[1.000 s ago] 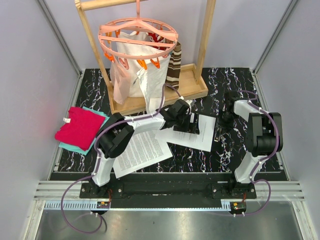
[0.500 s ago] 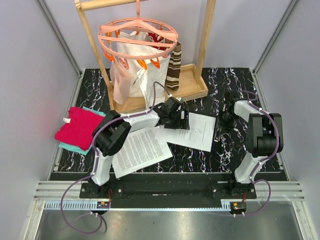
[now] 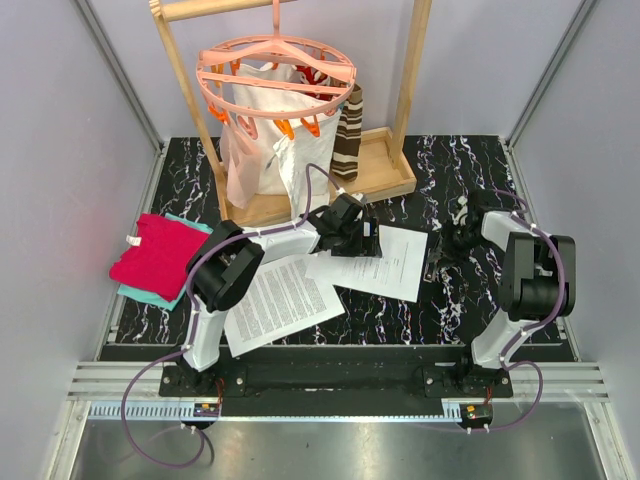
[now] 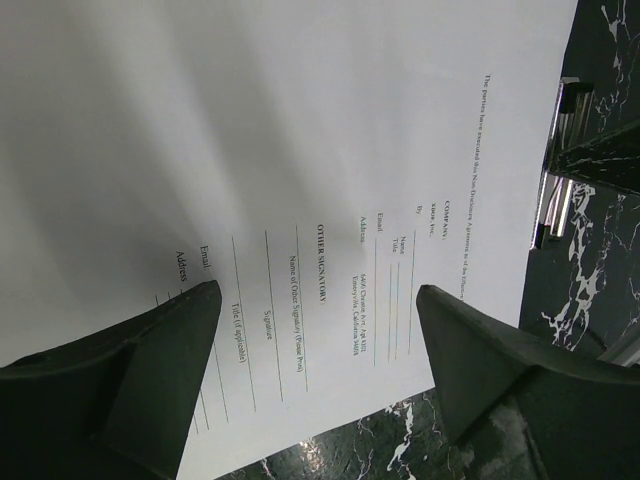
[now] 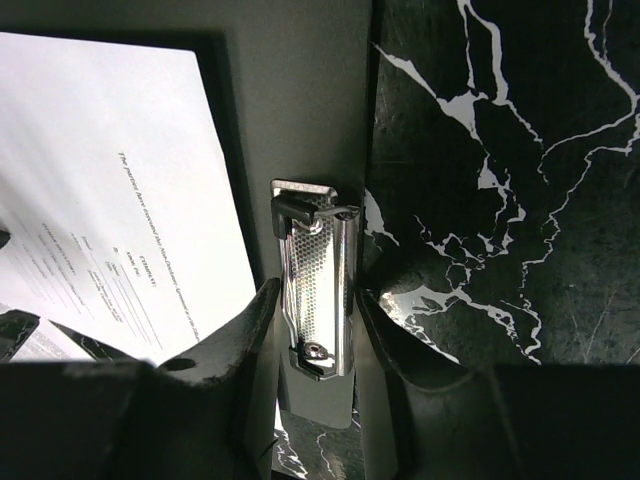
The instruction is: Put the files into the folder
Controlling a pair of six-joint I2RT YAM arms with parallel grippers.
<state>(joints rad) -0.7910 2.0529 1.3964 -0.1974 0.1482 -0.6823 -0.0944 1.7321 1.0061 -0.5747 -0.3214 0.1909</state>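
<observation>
One of the files, a white sheet [image 3: 392,265] [image 4: 300,150] with form lines, lies on the folder [image 5: 290,110], a matte black board with a metal clip [image 5: 318,285] [image 3: 432,262] at its right edge. A second, densely printed sheet [image 3: 280,305] lies nearer, to the left, on the marble table. My left gripper [image 3: 368,243] [image 4: 318,290] hovers open over the first sheet, with nothing between its fingers. My right gripper [image 3: 440,250] [image 5: 315,300] is shut on the clip, one finger against each long side.
A wooden rack [image 3: 385,175] stands at the back with a pink clip hanger [image 3: 275,70] and a white cloth bag [image 3: 262,140]. Red and teal folded cloths [image 3: 158,255] lie at the left. Grey walls close in the left and right sides.
My left gripper has drawn back to the left and away from the clip, uncovering more of the sheet. The right arm's elbow swung outward to the right while its gripper stayed at the clip.
</observation>
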